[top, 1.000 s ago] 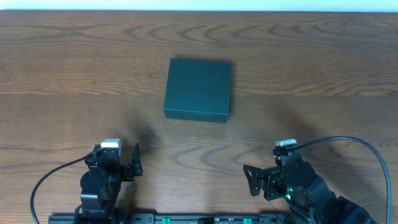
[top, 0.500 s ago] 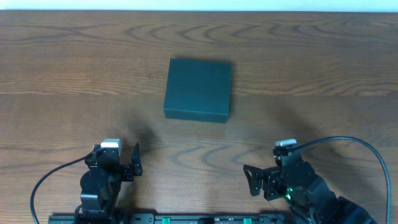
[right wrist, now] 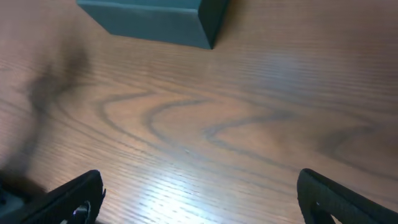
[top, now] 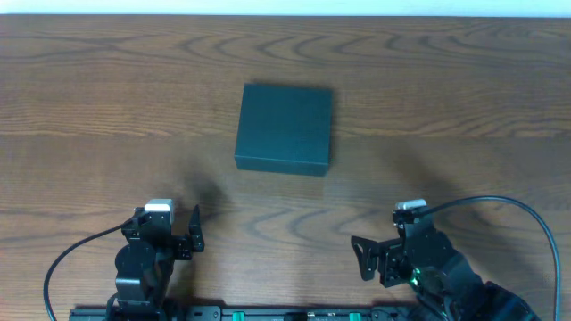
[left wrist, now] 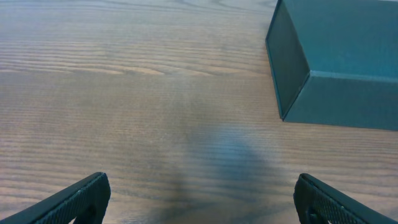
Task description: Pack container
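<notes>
Two grippers, both mine, sit low at the near edge of the table [top: 80, 134], and neither holds anything: my left gripper [top: 183, 234] has its fingers spread with only bare wood between them, and my right gripper [top: 368, 259] is likewise spread wide, its dark fingertips [right wrist: 68, 196] at the bottom corners of the wrist view. The container [top: 285, 128] lies well apart from both, out toward the middle of the table, roughly between my two arms and farther from me. It rests flat with its lid closed, a dark, matte, shallow square box with crisp edges. From my left wrist I see its near left corner [left wrist: 298, 81]; from my right wrist, its near right corner [right wrist: 208, 22]. I judge it to be light and fairly stiff, cardboard by the look of it, so it may slide on the smooth wood if I push on one side only. The walls could dent under a hard pinch. I cannot see a seam or tab from here, nor any items to pack. My best hold is probably the front lip of the lid with one gripper, the other steadying the base.
</notes>
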Motion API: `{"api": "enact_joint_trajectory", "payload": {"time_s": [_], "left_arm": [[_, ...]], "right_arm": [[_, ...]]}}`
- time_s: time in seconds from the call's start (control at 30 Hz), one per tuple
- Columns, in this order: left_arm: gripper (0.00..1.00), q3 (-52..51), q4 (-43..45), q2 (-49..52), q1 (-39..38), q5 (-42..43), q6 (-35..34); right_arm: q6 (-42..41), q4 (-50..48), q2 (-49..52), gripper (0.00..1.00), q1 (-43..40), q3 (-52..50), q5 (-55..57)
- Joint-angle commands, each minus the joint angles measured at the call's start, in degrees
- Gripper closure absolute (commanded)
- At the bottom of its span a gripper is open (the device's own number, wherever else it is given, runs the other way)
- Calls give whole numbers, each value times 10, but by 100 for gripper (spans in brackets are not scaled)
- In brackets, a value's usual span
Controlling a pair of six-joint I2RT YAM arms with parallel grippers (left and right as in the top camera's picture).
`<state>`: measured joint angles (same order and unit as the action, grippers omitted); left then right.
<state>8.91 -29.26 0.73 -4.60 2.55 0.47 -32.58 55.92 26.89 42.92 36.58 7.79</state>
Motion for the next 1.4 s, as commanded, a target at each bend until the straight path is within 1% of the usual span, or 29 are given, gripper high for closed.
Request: {"api": "enact_joint_trajectory", "payload": {"time_s": [0.0,0.17,0.27,0.43,0.6,0.77,0.87,1.37], "left_arm": [[5,-9,3,-5,1,-11,8],[5,-9,3,-5,1,-10,8],[5,-9,3,-5,1,-10,8],[5,-9,3,-5,1,-10,8],[5,-9,3,-5,1,-11,8],[5,-9,3,-5,1,-10,8],[4,-9,3,-5,1,-11,8],[5,-9,3,-5,1,-11,8]], "right_arm": [[57,0,-4,1,-28,0,45],[169,-58,-43,1,-77,-35,49],[212,-85,-89,1,-93,-69,49],[215,-89,-189,1,-133,-137,44],[215,-89,-264,1,-154,-200,25],[215,-90,-266,1,-155,-240,-18],[215,-86,-266,1,-155,-261,-23],[215,-90,-266,1,-155,-261,-23]]}}
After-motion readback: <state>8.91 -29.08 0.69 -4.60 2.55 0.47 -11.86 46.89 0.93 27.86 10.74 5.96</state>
